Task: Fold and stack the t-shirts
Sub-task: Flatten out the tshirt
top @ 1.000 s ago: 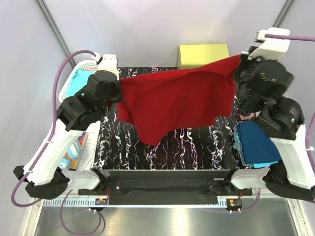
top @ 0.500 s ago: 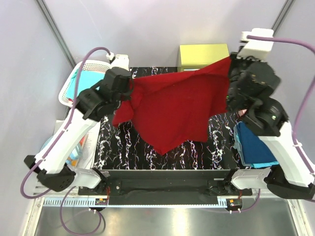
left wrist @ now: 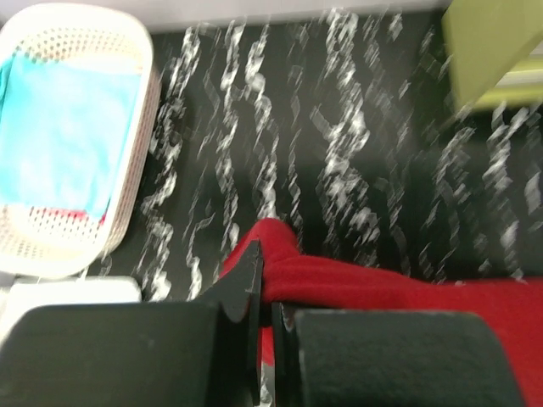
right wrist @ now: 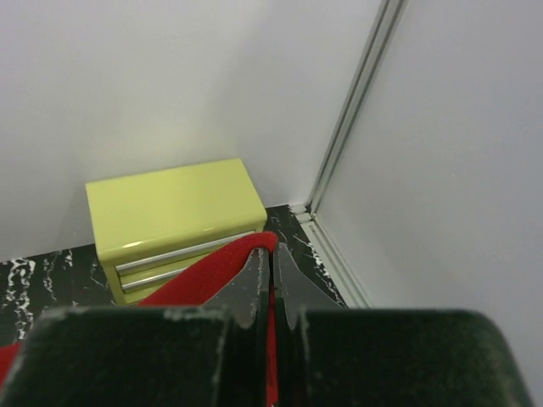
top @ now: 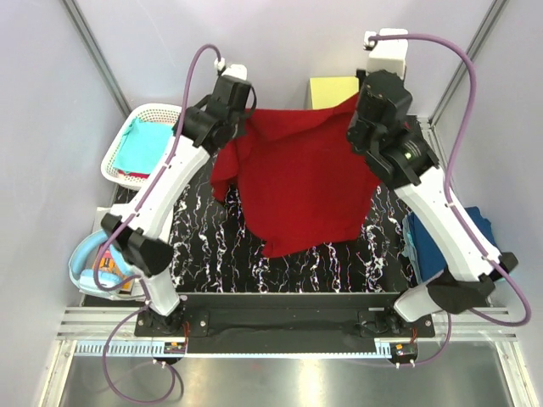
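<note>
The dark red t-shirt (top: 301, 182) hangs spread over the black marbled table (top: 212, 246), held up by its two top corners at the back. My left gripper (top: 240, 119) is shut on the left corner; the left wrist view shows red cloth (left wrist: 382, 288) pinched between the jaws of that gripper (left wrist: 270, 280). My right gripper (top: 361, 110) is shut on the right corner, with a red fold (right wrist: 212, 271) clamped in its jaws (right wrist: 271, 263). A teal t-shirt (top: 148, 144) lies in the white basket (top: 119, 165). Folded blue t-shirts (top: 422, 244) sit at the right, partly hidden by the right arm.
A yellow drawer box (top: 327, 89) stands at the back edge, just behind the shirt and close to the right gripper, also seen as the yellow box (right wrist: 170, 208). The white basket (left wrist: 136, 153) sits left of the table. A round light-blue object (top: 85, 259) lies at the near left.
Both arms have risen and reached toward the back, carrying the red shirt with them. The grippers have drawn closer together and the shirt hangs longer over the table's middle.
</note>
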You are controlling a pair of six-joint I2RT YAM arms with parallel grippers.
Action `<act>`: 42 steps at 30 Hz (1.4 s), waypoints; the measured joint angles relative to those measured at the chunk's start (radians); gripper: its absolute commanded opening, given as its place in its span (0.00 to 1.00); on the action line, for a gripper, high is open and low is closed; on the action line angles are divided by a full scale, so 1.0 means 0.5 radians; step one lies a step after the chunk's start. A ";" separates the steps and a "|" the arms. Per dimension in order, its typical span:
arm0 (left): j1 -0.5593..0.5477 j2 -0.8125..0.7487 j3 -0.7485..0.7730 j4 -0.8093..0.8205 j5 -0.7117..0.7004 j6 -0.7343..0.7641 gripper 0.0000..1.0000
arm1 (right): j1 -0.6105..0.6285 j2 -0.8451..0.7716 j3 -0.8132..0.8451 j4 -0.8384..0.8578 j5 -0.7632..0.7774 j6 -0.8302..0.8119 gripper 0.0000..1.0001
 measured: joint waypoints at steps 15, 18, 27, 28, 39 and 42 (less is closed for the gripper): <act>0.156 0.115 0.452 0.200 0.208 0.028 0.00 | 0.230 0.359 0.716 0.306 -0.063 -0.204 0.00; 0.149 0.085 0.309 0.217 0.233 0.040 0.00 | 0.243 0.294 0.463 0.378 -0.027 -0.204 0.00; 0.119 -0.182 -0.685 0.311 0.303 -0.002 0.00 | 0.253 0.025 -0.570 -0.131 -0.015 0.422 0.00; 0.105 -0.240 -0.797 0.304 0.301 -0.011 0.00 | 0.269 -0.014 -0.634 -0.242 -0.026 0.526 0.00; -0.100 -0.913 -1.478 0.347 0.296 -0.149 0.02 | 0.397 -0.445 -0.842 -1.089 -0.115 1.447 0.00; -0.124 -0.995 -1.616 0.347 0.296 -0.198 0.06 | 0.404 -0.495 -0.954 -1.276 -0.202 1.662 0.00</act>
